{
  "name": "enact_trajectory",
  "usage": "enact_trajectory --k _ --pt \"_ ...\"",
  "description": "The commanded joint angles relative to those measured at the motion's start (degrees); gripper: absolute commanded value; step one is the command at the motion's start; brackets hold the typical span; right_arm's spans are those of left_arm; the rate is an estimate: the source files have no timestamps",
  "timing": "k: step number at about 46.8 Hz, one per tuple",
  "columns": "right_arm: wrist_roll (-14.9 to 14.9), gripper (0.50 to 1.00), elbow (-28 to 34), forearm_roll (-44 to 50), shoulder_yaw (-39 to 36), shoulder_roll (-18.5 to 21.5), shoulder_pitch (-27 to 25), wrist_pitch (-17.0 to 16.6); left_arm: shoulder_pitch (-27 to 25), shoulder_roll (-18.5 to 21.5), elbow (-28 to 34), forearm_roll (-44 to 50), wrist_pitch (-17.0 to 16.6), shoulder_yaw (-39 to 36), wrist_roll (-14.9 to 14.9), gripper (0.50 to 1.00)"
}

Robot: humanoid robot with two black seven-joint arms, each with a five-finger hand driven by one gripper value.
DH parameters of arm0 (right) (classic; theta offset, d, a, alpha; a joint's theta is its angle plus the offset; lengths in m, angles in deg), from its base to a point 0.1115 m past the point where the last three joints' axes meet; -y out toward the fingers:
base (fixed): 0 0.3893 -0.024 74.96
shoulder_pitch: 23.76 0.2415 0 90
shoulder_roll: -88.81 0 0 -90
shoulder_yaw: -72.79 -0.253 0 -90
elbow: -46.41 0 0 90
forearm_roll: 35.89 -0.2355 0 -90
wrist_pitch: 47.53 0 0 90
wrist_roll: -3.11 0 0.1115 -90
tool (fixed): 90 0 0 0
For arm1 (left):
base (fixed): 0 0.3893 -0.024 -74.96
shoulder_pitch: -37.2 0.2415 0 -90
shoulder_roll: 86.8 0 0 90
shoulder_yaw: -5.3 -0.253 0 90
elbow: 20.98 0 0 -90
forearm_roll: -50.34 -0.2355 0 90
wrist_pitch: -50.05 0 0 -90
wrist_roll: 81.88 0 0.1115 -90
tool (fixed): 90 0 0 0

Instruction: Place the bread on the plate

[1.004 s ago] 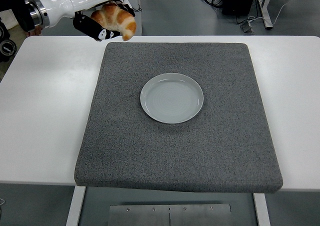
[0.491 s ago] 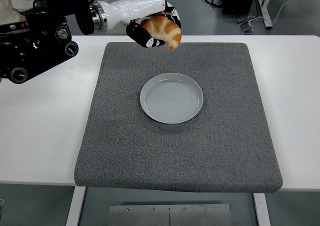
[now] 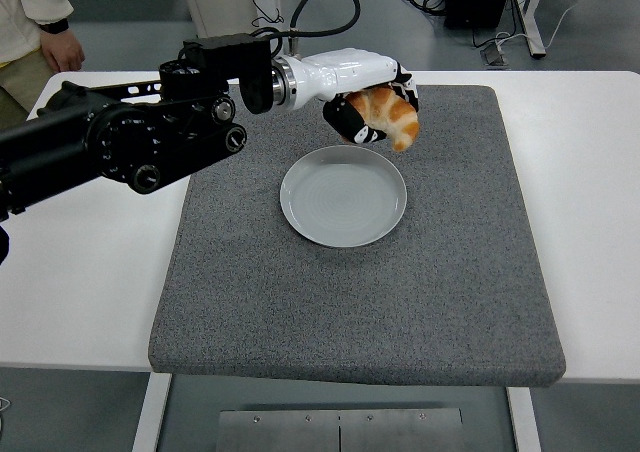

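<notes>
You've got the bread (image 3: 385,115) up in the air, and it is a croissant-shaped roll, golden-brown and glossy on its ridged back, paler and almost cream in the bands between the ridges. It sits tucked into the left hand (image 3: 368,104), whose white shell covers the top and whose black fingers (image 3: 349,125) curl under and around the roll's left side, so your hand is closed on the bread with the right end and the lower tip poking out free. The roll hangs tilted, its lower tip pointing down and to the right. Measured against the plate, the bread hovers above and just past the plate's far-right rim, clear of it and not touching; the plate itself is a round, pale grey-blue dish with nothing on it, lying flat in the middle of the dark grey mat (image 3: 440,302). Your left arm (image 3: 130,137) reaches in from the left of the plate, black and bulky, crossing the mat's far-left corner, with a black cable looping up behind the wrist. The mat covers most of the white table (image 3: 85,272), and the plate sits well inside its edges. Beyond the plate, at the far-left corner of the table, a person (image 3: 35,17) in a light top stands with a hand hanging near the table's edge. Your right hand does not show anywhere.
</notes>
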Motion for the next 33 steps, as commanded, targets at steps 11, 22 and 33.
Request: enact_trajectory --k 11,22,33 --pt "0.0 1.0 0.0 0.0 0.0 0.0 -0.01 0.01 4.02 -2.56 -2.57 -1.94 -2.26 -1.56 0.0 0.5" --pt "0.0 1.0 0.0 0.0 0.0 0.0 -0.01 0.01 7.01 -2.82 -3.71 -2.72 -3.41 -2.0 0.09 0.5" --pt "0.0 1.0 0.0 0.0 0.0 0.0 -0.01 -0.07 9.38 -3.35 -4.07 -3.69 -4.2 -2.0 0.0 0.5"
